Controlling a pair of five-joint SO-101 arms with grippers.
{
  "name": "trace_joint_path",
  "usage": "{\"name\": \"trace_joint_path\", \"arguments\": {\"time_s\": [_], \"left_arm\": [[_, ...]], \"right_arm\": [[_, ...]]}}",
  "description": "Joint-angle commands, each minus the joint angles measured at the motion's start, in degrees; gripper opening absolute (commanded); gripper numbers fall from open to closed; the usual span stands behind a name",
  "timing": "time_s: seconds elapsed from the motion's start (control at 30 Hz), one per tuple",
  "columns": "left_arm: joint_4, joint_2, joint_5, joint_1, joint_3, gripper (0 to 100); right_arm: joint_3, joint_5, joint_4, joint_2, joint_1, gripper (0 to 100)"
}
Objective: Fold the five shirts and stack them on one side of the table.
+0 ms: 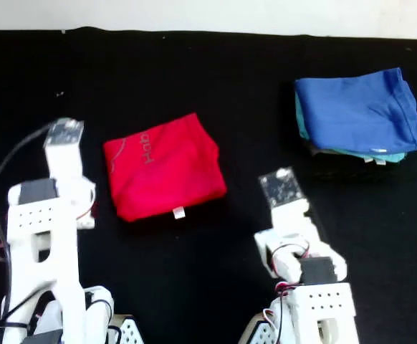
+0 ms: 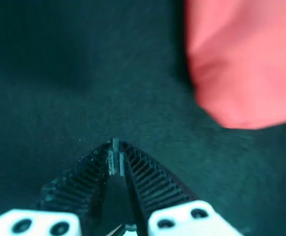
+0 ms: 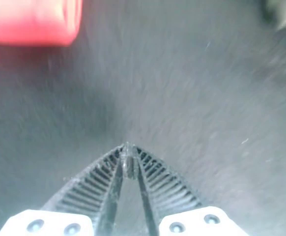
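A folded red shirt [image 1: 164,167] lies on the black table between the two arms, with a white tag at its near edge. At the back right sits a stack of folded shirts [image 1: 359,118] with a blue one on top. My left gripper [image 2: 116,150] is shut with nothing in it, over bare cloth just left of the red shirt [image 2: 246,64]. My right gripper [image 3: 128,155] is also shut and empty, to the right of the red shirt [image 3: 32,22] and in front of the stack.
The black tablecloth [image 1: 216,79] covers the whole table up to a white wall strip at the back. Open room lies at the back left and between the red shirt and the stack.
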Motion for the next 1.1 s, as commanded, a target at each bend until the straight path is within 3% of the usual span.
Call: {"name": "trace_joint_path", "arguments": {"time_s": [0.0, 0.13, 0.27, 0.57, 0.83, 1.07], "left_arm": [[-8.9, -1.4, -0.5, -3.8, 7.6, 1], [-19.0, -1.1, -0.4, -5.8, 15.8, 1], [-26.3, -1.5, -0.3, -5.7, 20.9, 1], [-26.5, -1.1, 2.0, -4.4, 21.1, 1], [-26.5, -1.1, 2.0, -4.4, 21.1, 1], [-27.2, -1.1, 2.1, -4.4, 21.1, 1]], "right_arm": [[-7.6, 4.0, 0.2, 0.0, -0.5, 0.6], [-11.6, 6.3, -0.7, 4.4, -0.5, 0.6], [-20.6, 5.5, -0.7, 18.9, -0.7, 0.6], [-60.3, -12.4, 11.1, 56.5, -11.9, 1.9], [-93.0, -24.9, 23.9, 84.6, -18.5, 34.7], [-114.8, -28.9, 29.1, 103.3, -23.8, 35.6]]}}
